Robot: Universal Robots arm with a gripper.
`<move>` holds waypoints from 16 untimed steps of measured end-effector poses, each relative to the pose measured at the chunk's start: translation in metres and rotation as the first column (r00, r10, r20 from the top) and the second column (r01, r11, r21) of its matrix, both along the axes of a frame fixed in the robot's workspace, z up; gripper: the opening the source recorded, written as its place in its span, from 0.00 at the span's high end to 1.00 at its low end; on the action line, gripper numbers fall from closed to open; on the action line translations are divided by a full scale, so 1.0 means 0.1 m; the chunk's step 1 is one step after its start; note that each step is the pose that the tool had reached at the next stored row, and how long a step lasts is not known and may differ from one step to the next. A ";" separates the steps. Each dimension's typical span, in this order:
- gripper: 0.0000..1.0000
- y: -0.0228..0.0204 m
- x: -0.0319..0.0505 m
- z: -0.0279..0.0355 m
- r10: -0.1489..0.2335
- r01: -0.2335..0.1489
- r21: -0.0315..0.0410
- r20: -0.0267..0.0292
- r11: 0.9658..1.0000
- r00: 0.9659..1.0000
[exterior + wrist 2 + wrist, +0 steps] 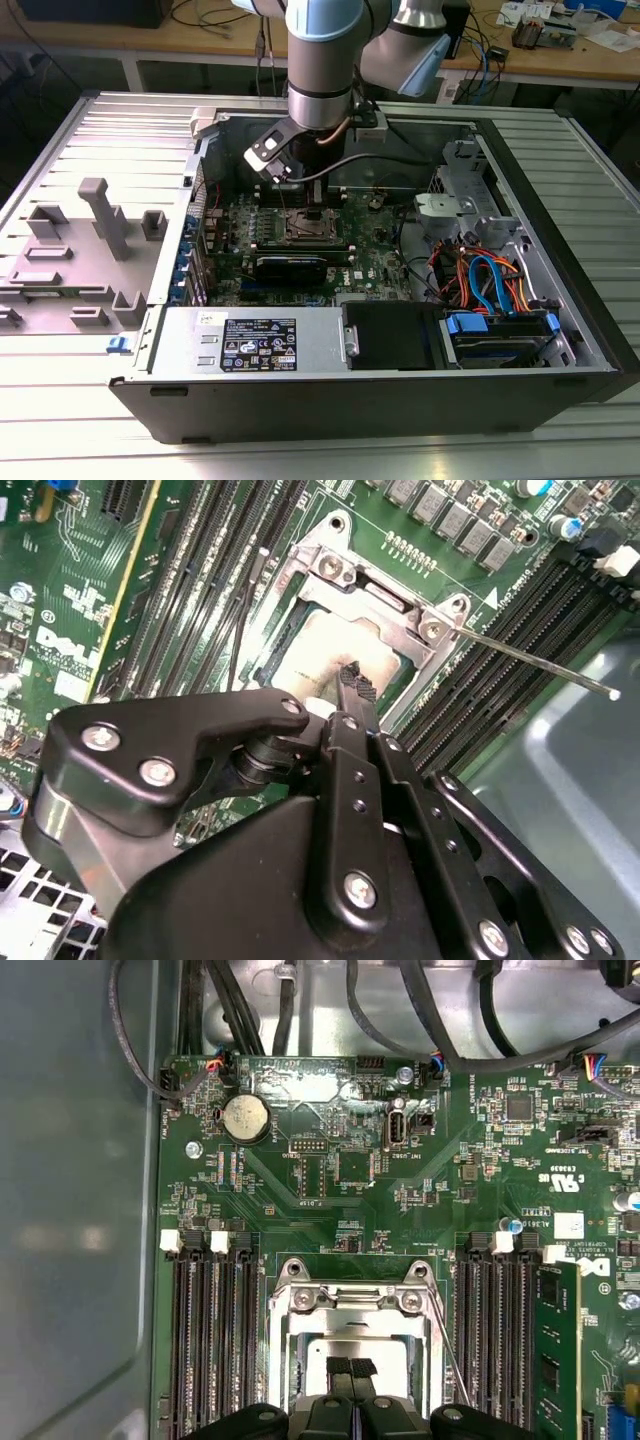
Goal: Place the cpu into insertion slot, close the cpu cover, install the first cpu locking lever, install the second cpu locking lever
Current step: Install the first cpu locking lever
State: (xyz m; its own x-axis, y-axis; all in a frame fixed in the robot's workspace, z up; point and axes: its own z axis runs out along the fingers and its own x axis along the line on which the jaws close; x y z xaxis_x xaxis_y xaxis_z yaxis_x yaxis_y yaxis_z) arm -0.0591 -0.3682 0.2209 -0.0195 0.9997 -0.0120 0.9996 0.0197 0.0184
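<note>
cpu [320, 645] sits in slot [268, 655], cover [375, 585] looks down around it. gripper [350, 1368] jaws together, empty, tips just over cpu. lever [540, 665] sticks out free: thin springy wire, we reckon; we'd push near its outer end.

The space straight above the insertion slot [352, 1335] is open, and the hand [350, 1368] hangs there. Memory slots [210, 1350] flank it. A thin lever [540, 663] juts outward beside it, an upright memory module [557, 1360] stands near, and cables [425, 1005] cross the board's edge by the case wall.
</note>
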 end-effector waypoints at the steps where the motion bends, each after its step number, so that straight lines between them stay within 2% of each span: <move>1: 0.89 0.000 0.000 0.037 0.000 0.000 0.000 0.000 1.000 1.000; 4: 0.89 0.000 0.001 0.159 0.000 0.000 0.000 -0.001 1.000 1.000; 7: 0.89 0.000 0.001 0.316 0.000 0.000 0.000 -0.002 1.000 1.000; 11: 0.89 0.000 0.001 0.490 0.000 0.000 0.000 -0.004 1.000 1.000; 12: 0.89 0.000 0.001 0.508 0.000 0.000 0.000 -0.004 1.000 1.000; 16: 0.89 0.000 0.001 0.509 0.000 0.000 0.001 -0.004 1.000 1.000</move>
